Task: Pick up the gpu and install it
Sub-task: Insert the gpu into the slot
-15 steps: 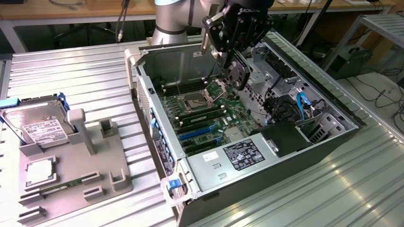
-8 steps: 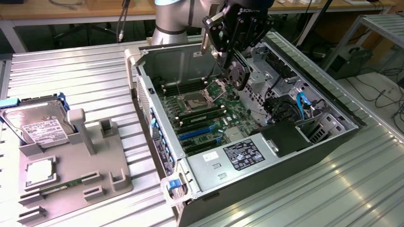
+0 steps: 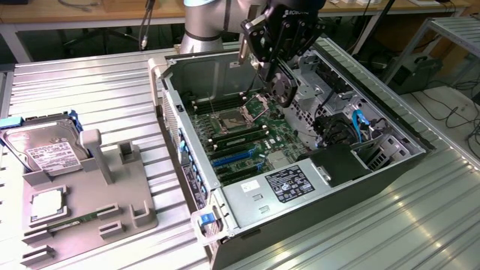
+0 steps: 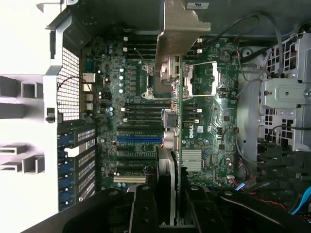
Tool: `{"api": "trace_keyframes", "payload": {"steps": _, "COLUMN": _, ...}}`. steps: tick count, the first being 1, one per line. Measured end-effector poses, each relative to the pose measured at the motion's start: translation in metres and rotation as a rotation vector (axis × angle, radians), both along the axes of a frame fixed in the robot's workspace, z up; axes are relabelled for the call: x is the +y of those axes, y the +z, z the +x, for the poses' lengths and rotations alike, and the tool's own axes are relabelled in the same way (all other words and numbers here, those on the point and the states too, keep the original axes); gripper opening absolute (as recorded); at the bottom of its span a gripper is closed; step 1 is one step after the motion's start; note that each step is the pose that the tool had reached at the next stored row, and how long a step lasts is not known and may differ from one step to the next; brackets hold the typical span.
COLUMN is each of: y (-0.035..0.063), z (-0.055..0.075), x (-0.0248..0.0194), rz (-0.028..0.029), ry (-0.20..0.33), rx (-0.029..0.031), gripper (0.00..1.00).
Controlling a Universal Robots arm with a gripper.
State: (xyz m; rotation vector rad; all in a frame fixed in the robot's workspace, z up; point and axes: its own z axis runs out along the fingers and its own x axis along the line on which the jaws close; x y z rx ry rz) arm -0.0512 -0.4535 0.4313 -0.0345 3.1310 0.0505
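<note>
The table [image 3: 90,90] is showing as ribbed bare metal, dull silver and catching soft streaks of light. The computer case [image 3: 206,73] is looking like grey sheet metal, smooth and matt, its rear panel punched with fine holes. Inside, the motherboard [image 4: 214,121] is gleaming a lacquered green. The gpu [image 3: 282,87] is presenting dark plastic on its face, and its bracket [image 4: 182,29] is reading as pale bare metal with a brushed, low sheen. The gripper [image 4: 174,194] is looking black and matt. Over on the holder tray [image 3: 82,197], matt grey plastic is taking the light flatly, while the hard drive [image 3: 45,146] is shining silver under a white paper label
</note>
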Motion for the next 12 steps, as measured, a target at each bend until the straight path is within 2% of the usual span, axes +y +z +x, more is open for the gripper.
{"api": "trace_keyframes", "payload": {"steps": 4, "y": 0.0, "z": 0.0, "x": 0.0, "rz": 0.0, "ry": 0.05, "rx": 0.0, "gripper": 0.27}}
{"api": "trace_keyframes", "payload": {"steps": 12, "y": 0.0, "z": 0.0, "x": 0.0, "rz": 0.0, "ry": 0.11, "rx": 0.0, "gripper": 0.27}}
